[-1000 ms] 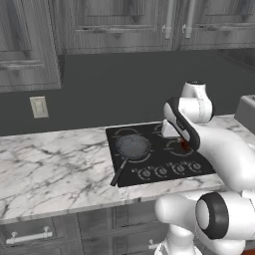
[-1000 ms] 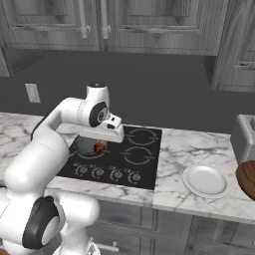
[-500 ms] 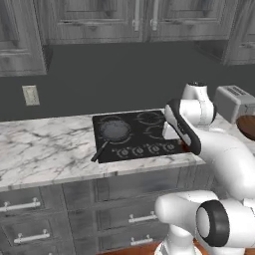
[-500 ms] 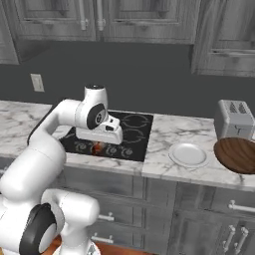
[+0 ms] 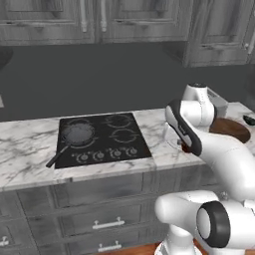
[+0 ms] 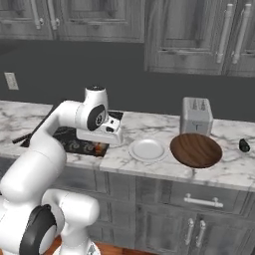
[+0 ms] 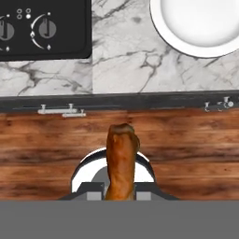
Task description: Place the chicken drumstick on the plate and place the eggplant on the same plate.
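My gripper [image 7: 119,189] pinching chicken drumstick [image 7: 121,158] at thick end; bone end juts ahead. Light, stiff, greasy-looking: judge firm mid-shaft hold safest. Plate [image 7: 200,28] ahead-right, eggplant [image 6: 244,145] far off.

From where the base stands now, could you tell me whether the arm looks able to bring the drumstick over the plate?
Probably yes. The tool grips the chicken drumstick, and the plate lies just beside it on bare counter; nothing stands between them.
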Tool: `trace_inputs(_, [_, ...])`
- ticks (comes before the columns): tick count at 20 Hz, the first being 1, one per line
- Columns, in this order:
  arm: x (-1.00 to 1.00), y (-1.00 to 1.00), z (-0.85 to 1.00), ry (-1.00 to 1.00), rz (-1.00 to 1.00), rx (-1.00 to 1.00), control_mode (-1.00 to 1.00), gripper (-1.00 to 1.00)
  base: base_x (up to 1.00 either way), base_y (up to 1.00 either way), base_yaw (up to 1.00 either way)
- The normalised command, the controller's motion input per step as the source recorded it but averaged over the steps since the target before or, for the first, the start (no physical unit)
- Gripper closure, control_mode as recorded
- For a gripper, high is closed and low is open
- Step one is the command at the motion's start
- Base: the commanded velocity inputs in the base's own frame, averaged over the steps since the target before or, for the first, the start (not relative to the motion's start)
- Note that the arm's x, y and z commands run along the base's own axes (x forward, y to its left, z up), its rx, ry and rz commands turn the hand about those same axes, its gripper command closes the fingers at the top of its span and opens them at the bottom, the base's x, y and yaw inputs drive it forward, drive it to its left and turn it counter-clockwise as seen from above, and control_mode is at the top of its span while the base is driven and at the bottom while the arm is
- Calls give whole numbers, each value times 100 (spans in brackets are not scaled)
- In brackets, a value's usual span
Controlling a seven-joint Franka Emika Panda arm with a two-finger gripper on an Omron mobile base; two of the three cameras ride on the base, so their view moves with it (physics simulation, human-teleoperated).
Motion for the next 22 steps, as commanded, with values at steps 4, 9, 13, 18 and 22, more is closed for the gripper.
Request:
trace_inputs(4, [0, 0, 0, 0, 0, 0, 100, 100, 23, -39, 0])
trace_inputs(9, [0, 0, 0, 0, 0, 0, 100, 100, 39, -27, 0])
trace_inputs(13, [0, 0, 0, 0, 0, 0, 100, 100, 49, -51, 0])
trace_inputs(18, [0, 0, 0, 0, 0, 0, 100, 100, 24, -57, 0])
trace_inputs(22, [0, 0, 0, 0, 0, 0, 100, 100, 33, -39, 0])
